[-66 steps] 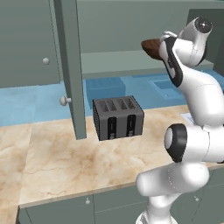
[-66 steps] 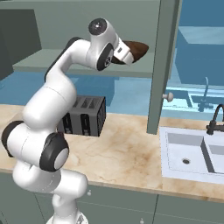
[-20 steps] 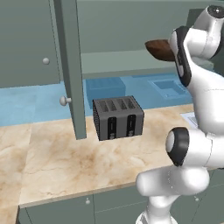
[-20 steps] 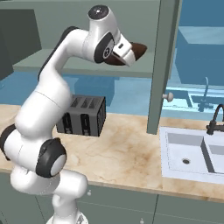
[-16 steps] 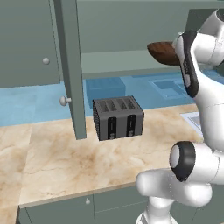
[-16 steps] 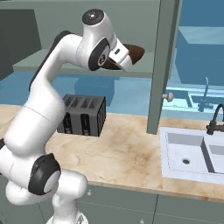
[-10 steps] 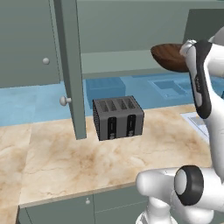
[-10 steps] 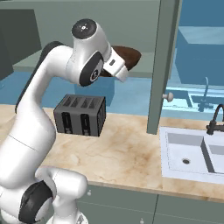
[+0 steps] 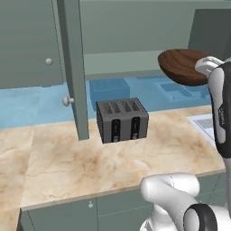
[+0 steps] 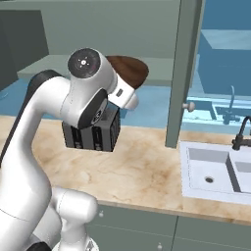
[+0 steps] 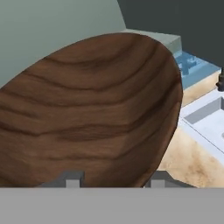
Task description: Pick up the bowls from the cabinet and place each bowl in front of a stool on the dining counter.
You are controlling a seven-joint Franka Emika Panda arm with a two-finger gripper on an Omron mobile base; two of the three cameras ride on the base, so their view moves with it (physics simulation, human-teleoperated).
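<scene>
**One bowl in hand, the dining counter not yet reached**

Fingers of the gripper rise as two small grey tips at the base of the hand view, set apart with the near edge of a bowl between them; they appear to be closed on its rim, holding it up in the air. The bowl's dark grained wood spreads out directly ahead of the fingers. In the left base view the same bowl hangs high at the end of the white arm, tilted, above the worktop and touching nothing but the hand. In the right base view it peeks out from behind the wrist.

Below the fingers lies the marble worktop, with a toaster standing on it under and to one side of the held bowl. Off to the other side a white sink with a dark tap is set into the same surface. Farther out, beyond the bowl, stands the cabinet, its door swung open edge-on, and a pale shelf runs along its base.

By this evidence, the first pick looks done: one bowl is out of the cabinet and carried. What remains is most of the job: taking this bowl to the dining counter, setting it in front of a stool, then fetching the second bowl and placing it likewise.
</scene>
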